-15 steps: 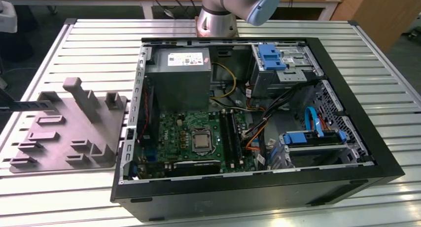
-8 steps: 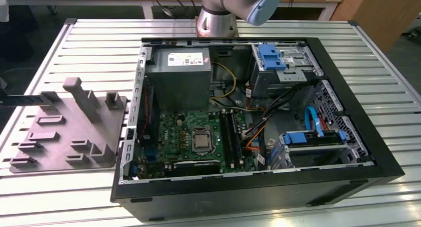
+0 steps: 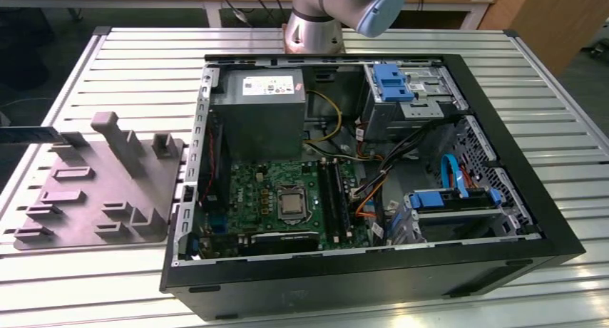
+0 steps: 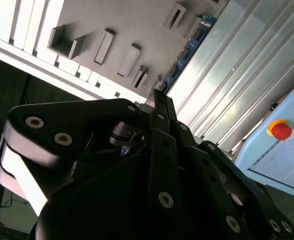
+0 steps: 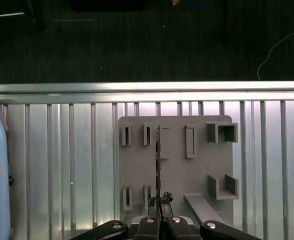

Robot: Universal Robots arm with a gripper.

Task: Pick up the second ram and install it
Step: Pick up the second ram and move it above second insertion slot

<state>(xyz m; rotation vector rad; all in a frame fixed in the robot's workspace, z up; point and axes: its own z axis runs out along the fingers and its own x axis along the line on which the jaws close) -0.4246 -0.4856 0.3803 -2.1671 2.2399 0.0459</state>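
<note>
Pincer [image 5: 159, 200] seemingly gripping second ram [image 4: 188, 48], over holder [image 5: 187, 172]

**Second ram [image 4: 188, 50]: gripped at one end, over the grey holder plate [image 5: 177, 175]**

In the second wrist view, the second ram is seen as a long, narrow, flat stick with a blue-green board and dark chips along its face. One end is clamped between the fingertips of the gripper [image 5: 159, 200], and the rest projects straight out over the plate. In the first wrist view it is presented edge-on, as a thin dark line crossing the plate's middle. In the exterior view it is seen as a level dark strip at the plate's far corner, toward the exterior view's left. Contact with the plate cannot be determined.
</note>
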